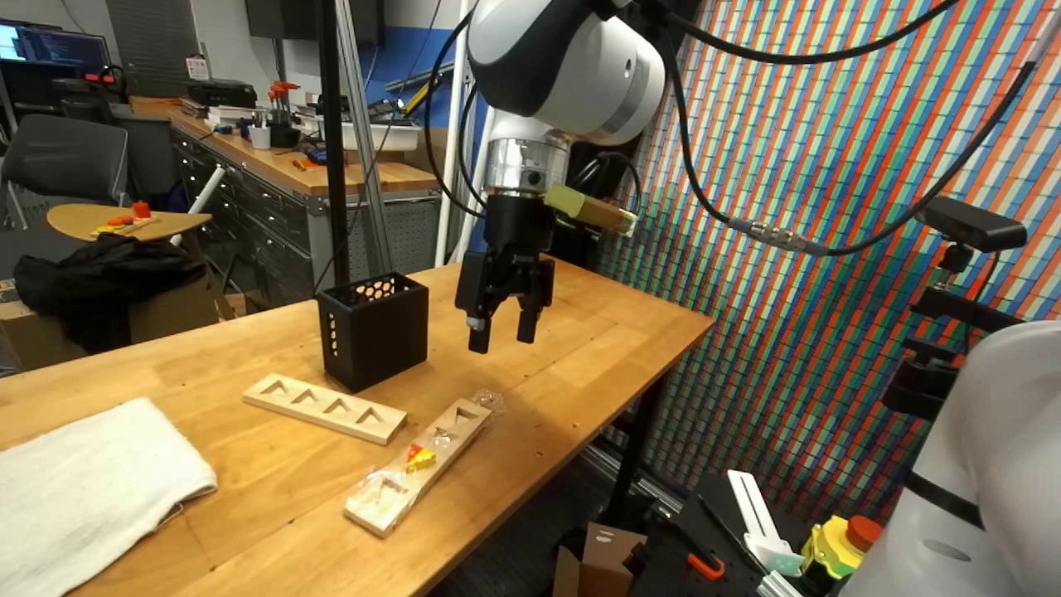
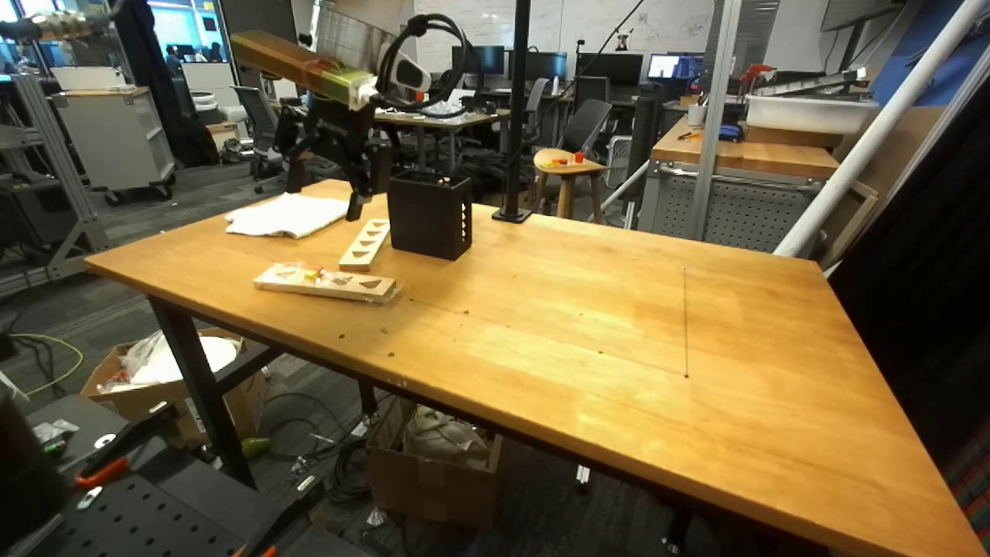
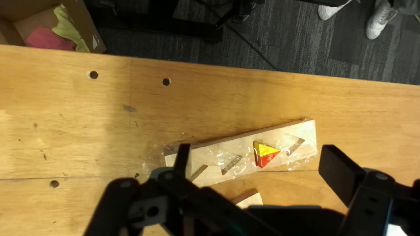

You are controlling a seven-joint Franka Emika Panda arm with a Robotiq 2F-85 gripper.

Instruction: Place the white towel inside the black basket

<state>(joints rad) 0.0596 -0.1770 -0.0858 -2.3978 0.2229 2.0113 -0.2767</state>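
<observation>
Near, in an ext view: white towel on wood tbl, edge cropped by frame, nothing gripping it. Next, film-wrapped wood block w/ triangular cutouts, red/yellow triangle in or on it. Then bare wood block, same cutouts, near black mesh basket. Bskt upright, open top, no towel over the rim; can't see its floor. Gripper hovers over tbl, well apart from towel; fingers wide apart, nothing btwn them per wrist view. Bkgd: wood-top workbench.

Progress, my read: xfer not started. Both ext views put towel on tbl, outside bskt. Done: nothing visible, tho fingers look ready for a grasp. Left: all of it, i.e. reach towel, pinch, lift, carry to bskt, lower in, release. Towel looks wider than bskt, prob needs bunching.
</observation>
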